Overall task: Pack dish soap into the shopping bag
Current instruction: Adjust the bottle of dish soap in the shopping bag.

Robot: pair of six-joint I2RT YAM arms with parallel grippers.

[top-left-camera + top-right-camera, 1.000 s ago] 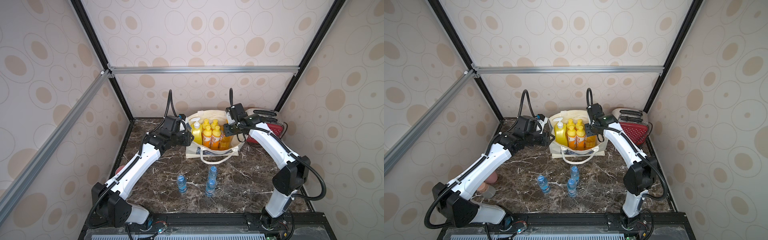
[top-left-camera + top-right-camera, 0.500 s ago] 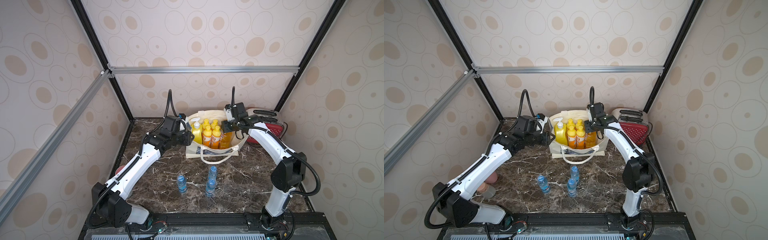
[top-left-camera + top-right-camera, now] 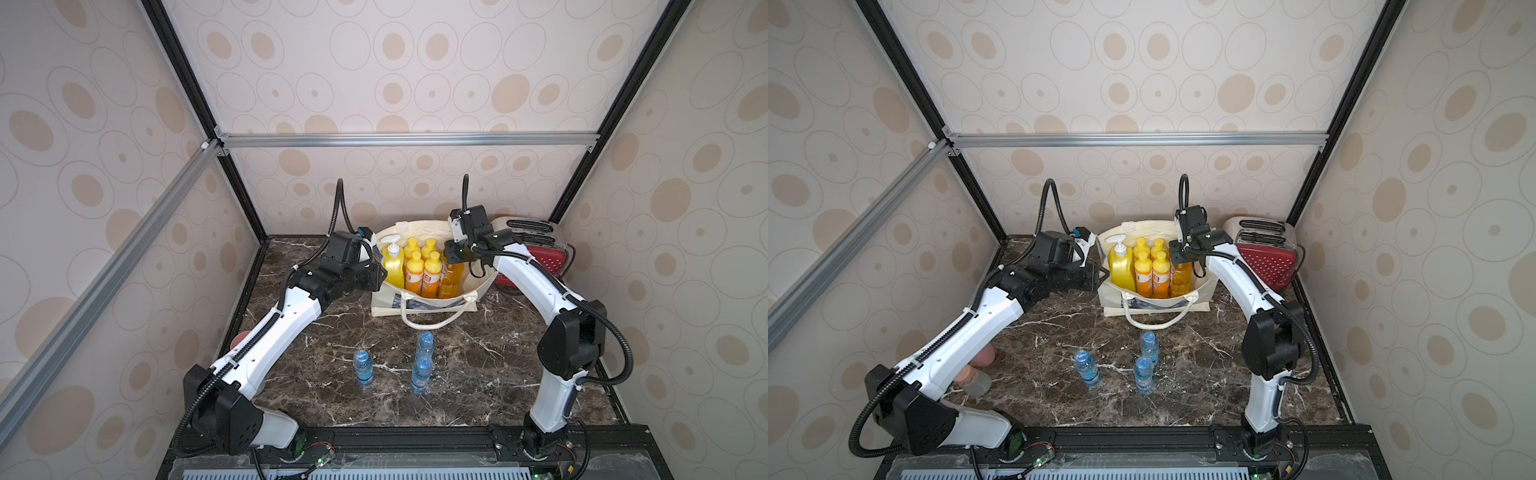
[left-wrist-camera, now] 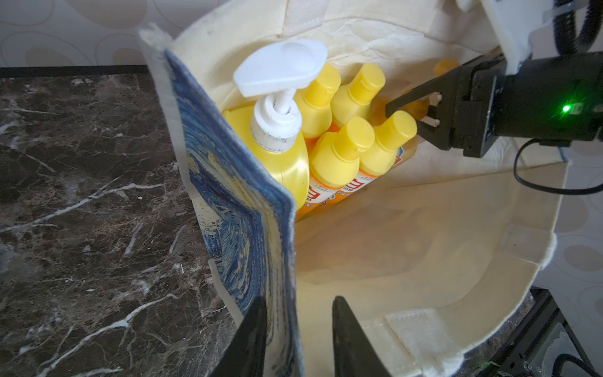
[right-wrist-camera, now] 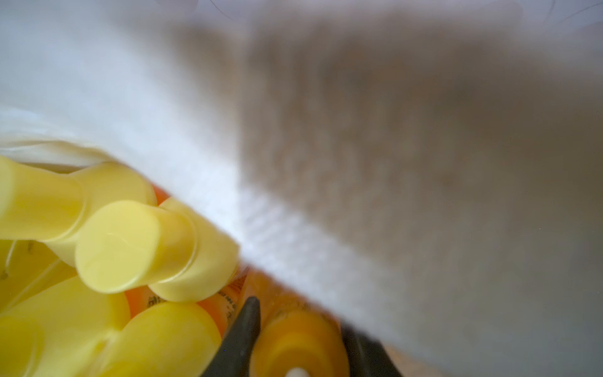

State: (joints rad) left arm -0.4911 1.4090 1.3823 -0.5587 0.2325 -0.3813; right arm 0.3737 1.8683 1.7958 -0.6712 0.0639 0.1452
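The shopping bag [image 3: 415,305] [image 3: 1154,303] stands open at the back of the table with the dish soap upright inside. The big yellow pump bottle [image 3: 392,266] [image 4: 280,153] is on its left, several small yellow-capped orange bottles [image 3: 422,276] [image 4: 339,156] in the middle, and the amber bottle [image 3: 453,282] [image 5: 297,346] on the right. My left gripper [image 3: 380,276] [image 4: 300,303] straddles the bag's blue-printed left wall [image 4: 235,209]. Its outer finger is against the cloth and its inner finger stands apart. My right gripper [image 3: 449,255] [image 5: 298,313] reaches into the bag, its fingers closed around the amber bottle's orange pump.
A red dotted toaster [image 3: 536,253] stands right of the bag, behind my right arm. Three small water bottles [image 3: 363,368] [image 3: 424,345] [image 3: 419,374] stand mid-table. The bag's rope handle [image 3: 436,320] lies on the marble in front. A pinkish object [image 3: 982,357] sits under my left arm.
Both grippers' jaws have narrowed. The right gripper has shifted slightly left over the amber bottle. The left arm has stayed at the bag's left wall.
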